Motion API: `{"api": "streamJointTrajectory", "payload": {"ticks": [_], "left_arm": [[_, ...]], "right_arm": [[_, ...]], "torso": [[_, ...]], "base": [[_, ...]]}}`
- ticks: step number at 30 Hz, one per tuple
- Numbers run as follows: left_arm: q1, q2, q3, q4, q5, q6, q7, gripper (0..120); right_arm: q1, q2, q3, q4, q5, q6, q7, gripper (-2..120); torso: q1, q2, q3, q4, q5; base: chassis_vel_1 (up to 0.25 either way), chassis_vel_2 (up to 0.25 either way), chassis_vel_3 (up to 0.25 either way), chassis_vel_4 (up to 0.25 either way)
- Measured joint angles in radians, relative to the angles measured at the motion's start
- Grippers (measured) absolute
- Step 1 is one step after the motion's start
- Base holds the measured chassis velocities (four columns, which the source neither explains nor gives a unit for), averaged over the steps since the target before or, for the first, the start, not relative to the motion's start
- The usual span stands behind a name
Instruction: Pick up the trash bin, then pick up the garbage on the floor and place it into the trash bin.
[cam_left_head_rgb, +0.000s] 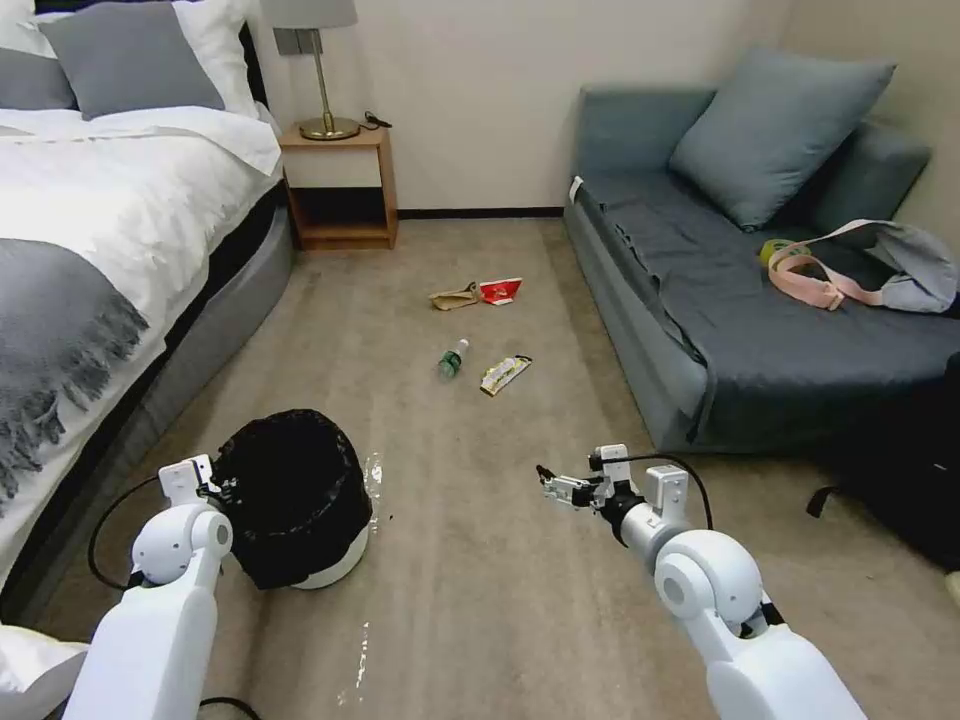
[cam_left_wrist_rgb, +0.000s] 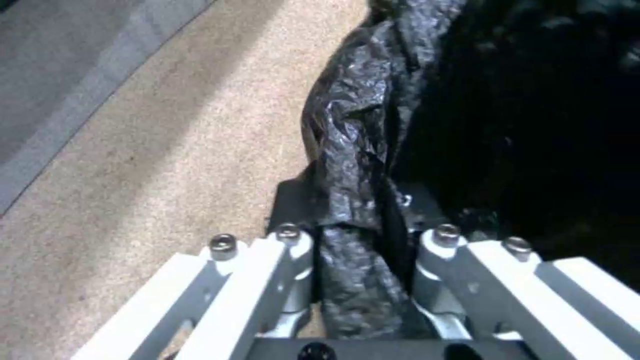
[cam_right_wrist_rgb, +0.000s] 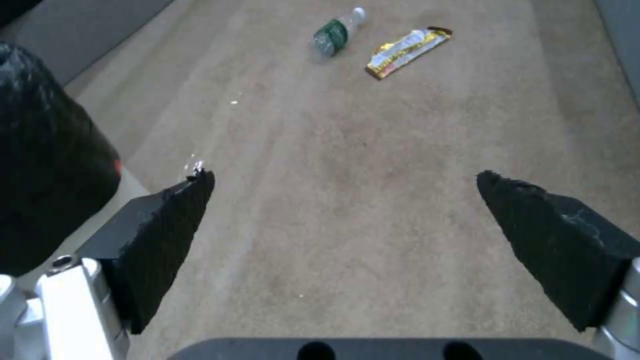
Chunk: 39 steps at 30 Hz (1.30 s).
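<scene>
On the robot's left, the trash bin (cam_left_head_rgb: 300, 500) is seen standing on the carpet just beside the bed base, its black liner spilling over the rim and the white body showing only at the foot. The left gripper (cam_left_head_rgb: 215, 487) is placed at the bin's near-left rim. In the left wrist view the rim fold of the liner (cam_left_wrist_rgb: 347, 165) is seen pinched between the two fingers, which are drawn together on it; the bin is judged to be gripped, though whether it has left the floor cannot be told.

Ahead of centre, the garbage is scattered well apart from both arms. The plastic bottle (cam_left_head_rgb: 452, 358) lies nearest, with the snack wrapper (cam_left_head_rgb: 505, 374) just beside it to the right. Further off, the brown paper bag (cam_left_head_rgb: 456, 296) and the red-and-white carton (cam_left_head_rgb: 500, 290) lie touching or nearly so.

On the right, the right gripper (cam_left_head_rgb: 548, 482) is held above the carpet with its fingers wide apart and nothing between them. The bottle and wrapper lie forward and slightly left of it. Each has its long axis running obliquely toward the far right, roughly parallel. The right arm is judged the nearer free arm for the pick.
</scene>
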Motion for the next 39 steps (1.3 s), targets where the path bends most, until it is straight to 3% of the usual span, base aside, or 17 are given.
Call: {"api": "streamJointTrajectory", "payload": {"ticks": [6,15,27,39], "left_arm": [[0.019,-0.007,-0.025,-0.027,0.028,-0.011,0.01,10],[0.058,-0.024,-0.067,-0.115,0.088,-0.024,0.011,7],[0.133,-0.057,-0.128,-0.305,0.209,-0.059,0.029,4],[0.274,-0.092,-0.186,-0.499,0.345,-0.094,0.072,4]], "right_arm": [[-0.009,0.001,0.0,0.008,0.005,-0.001,0.0,100],[-0.031,0.002,0.005,0.031,0.01,0.002,-0.004,100],[-0.058,0.012,0.016,0.062,0.023,0.034,-0.018,100],[-0.103,0.038,0.043,0.108,0.033,0.077,-0.035,100]], "torso": [[0.0,0.0,0.0,-0.0007,-0.0014],[0.0,0.0,0.0,0.0,0.0005],[0.0,0.0,0.0,0.0003,0.0009],[0.0,0.0,0.0,0.0002,0.0009]], "base": [[0.0,0.0,0.0,0.0],[0.0,0.0,0.0,0.0],[0.0,0.0,0.0,0.0],[0.0,0.0,0.0,0.0]]}}
